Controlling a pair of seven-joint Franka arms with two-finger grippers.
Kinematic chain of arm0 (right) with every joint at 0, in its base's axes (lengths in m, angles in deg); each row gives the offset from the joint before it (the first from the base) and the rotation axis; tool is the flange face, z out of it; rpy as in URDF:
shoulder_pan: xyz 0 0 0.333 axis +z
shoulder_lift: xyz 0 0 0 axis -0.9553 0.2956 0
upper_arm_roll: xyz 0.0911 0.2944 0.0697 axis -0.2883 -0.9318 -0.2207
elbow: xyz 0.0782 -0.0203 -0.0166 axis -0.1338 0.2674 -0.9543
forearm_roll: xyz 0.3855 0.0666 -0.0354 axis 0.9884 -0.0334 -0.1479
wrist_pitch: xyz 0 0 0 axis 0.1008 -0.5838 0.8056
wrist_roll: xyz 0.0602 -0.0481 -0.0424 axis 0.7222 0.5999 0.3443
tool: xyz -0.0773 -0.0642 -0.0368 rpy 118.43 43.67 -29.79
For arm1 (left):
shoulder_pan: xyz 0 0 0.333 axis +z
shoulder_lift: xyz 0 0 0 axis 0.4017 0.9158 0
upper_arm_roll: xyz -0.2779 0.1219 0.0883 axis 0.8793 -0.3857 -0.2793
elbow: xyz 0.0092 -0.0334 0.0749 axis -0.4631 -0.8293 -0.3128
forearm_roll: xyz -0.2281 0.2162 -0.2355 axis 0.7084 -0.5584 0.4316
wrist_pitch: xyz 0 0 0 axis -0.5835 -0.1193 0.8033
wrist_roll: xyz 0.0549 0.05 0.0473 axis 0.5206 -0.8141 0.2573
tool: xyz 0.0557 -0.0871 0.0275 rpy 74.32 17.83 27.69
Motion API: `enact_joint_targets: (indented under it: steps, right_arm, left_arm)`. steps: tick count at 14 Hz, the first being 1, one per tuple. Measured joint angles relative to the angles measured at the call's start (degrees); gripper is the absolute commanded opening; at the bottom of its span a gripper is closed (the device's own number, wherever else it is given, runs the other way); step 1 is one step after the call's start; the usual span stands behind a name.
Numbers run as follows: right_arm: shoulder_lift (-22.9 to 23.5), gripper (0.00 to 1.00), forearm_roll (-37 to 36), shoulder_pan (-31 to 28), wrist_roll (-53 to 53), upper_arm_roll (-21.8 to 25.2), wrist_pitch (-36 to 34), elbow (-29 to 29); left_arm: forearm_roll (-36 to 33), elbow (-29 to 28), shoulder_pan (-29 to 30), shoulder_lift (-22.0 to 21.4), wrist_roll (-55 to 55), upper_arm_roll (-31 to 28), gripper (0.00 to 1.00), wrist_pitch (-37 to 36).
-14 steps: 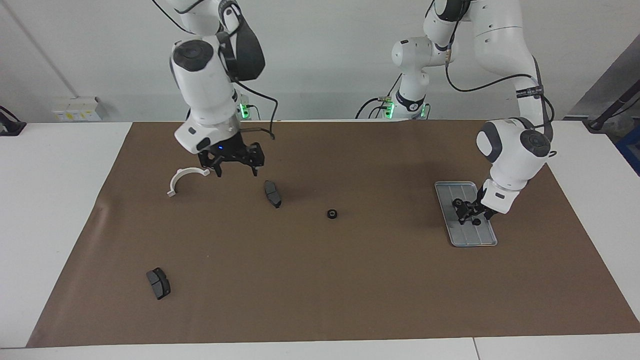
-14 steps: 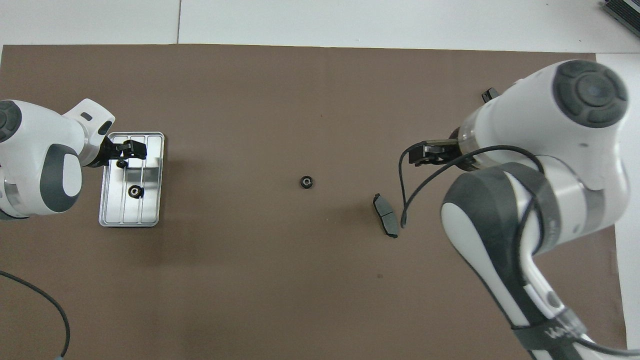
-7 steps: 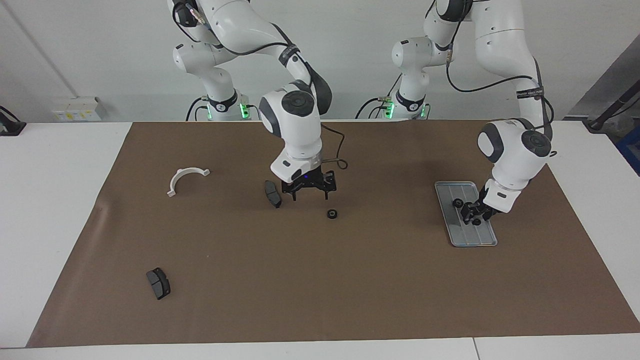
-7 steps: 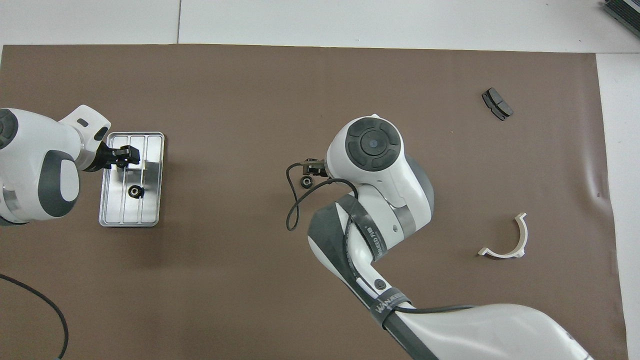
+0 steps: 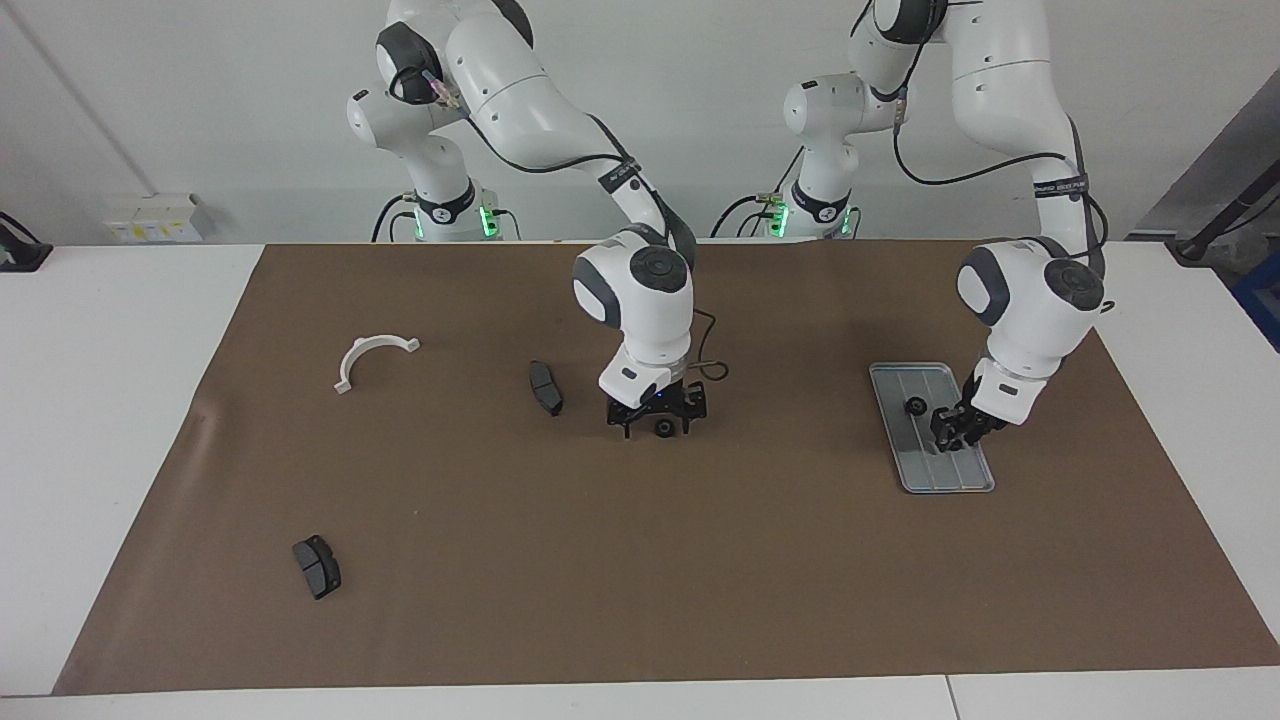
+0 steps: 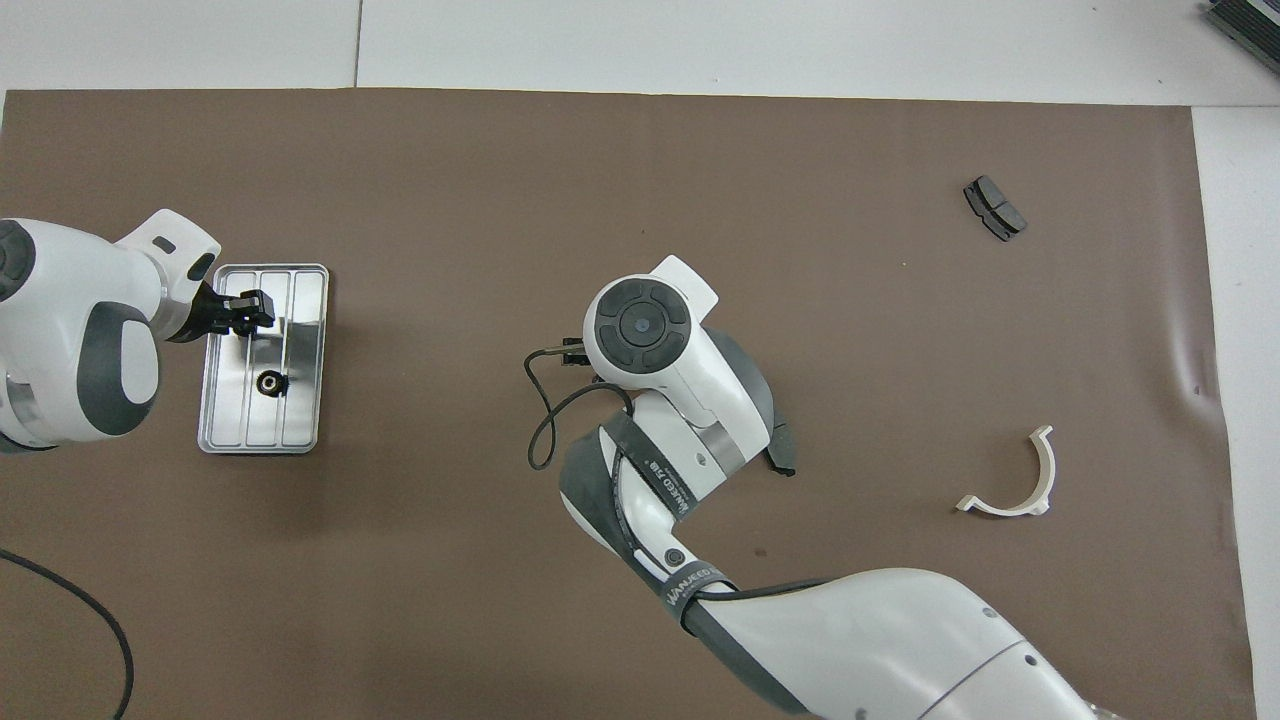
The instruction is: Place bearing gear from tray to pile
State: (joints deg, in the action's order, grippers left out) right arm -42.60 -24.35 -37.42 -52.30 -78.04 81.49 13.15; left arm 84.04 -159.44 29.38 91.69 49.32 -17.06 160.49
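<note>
On the tray [image 5: 945, 476], left gripper [image 5: 956, 430], grip unreadable, must seat squarely round its hidden gear; right gripper [image 5: 658, 426] straddles the mat gear [image 5: 663, 428], jaws released.

Both views are evenly and brightly lit; soft shadows are cast on the brown paper mat [image 5: 640, 560], glare on the silver ridged metal tray [image 6: 300, 300].

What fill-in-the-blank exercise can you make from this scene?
1. The flat silver-grey ridged metal tray lies toward the ___ arm's end of the table.
2. The right gripper straddles a small black bearing gear with its jaws ___.
3. The brown mat holds ___ dark grey curved brake pads.
Missing words: left; open; two.
</note>
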Motion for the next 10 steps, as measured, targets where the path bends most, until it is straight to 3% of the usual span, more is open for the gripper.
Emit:
enact_joint_targets:
  steps: [5, 10]
  right_arm:
    - [0.0, 1.00, 0.0, 0.8, 0.0, 0.0, 0.0, -0.2]
    - [0.2, 0.72, -0.1, 1.0, 0.0, 0.0, 0.0, 1.2]
  left_arm:
    - [0.0, -0.2, 0.1, 0.4, -0.4, 0.0, 0.40, 1.3]
    - [0.0, -0.4, 0.1, 1.0, -1.0, 0.0, 0.29, 2.8]
